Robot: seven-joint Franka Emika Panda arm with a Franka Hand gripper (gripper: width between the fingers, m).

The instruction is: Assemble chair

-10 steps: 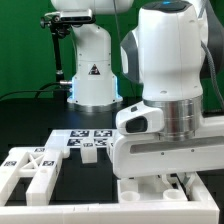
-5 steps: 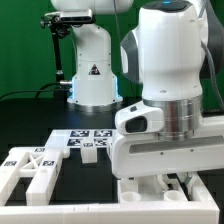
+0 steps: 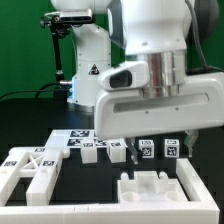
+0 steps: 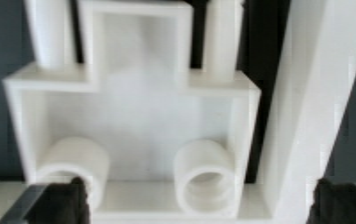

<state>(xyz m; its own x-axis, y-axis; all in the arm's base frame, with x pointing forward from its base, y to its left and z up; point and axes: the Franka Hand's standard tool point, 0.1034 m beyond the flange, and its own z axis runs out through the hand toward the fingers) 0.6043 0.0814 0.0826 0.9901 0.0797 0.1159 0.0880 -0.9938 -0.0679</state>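
Observation:
A white chair panel (image 3: 155, 188) with a raised slotted top lies at the front of the table, directly below my gripper (image 3: 160, 147). The gripper hangs above it, open, with nothing between its fingers. In the wrist view the same panel (image 4: 139, 110) fills the picture, showing two round sockets and a tall notch. My gripper (image 4: 196, 205) straddles its near edge, dark fingertips (image 4: 54, 205) standing wide apart on either side. A cross-braced chair frame (image 3: 30, 170) lies at the exterior view's left. Small tagged white blocks (image 3: 158, 151) stand behind the gripper.
The marker board (image 3: 82, 134) lies mid-table in front of the robot base (image 3: 92, 75). Two small white blocks (image 3: 90, 152) stand by it. A long white rail (image 4: 310, 100) runs along one side of the panel in the wrist view. Black table surrounds everything.
The gripper has opened from shut and let go of the white panel. The hand has risen off it, uncovering the panel and the tagged blocks behind.

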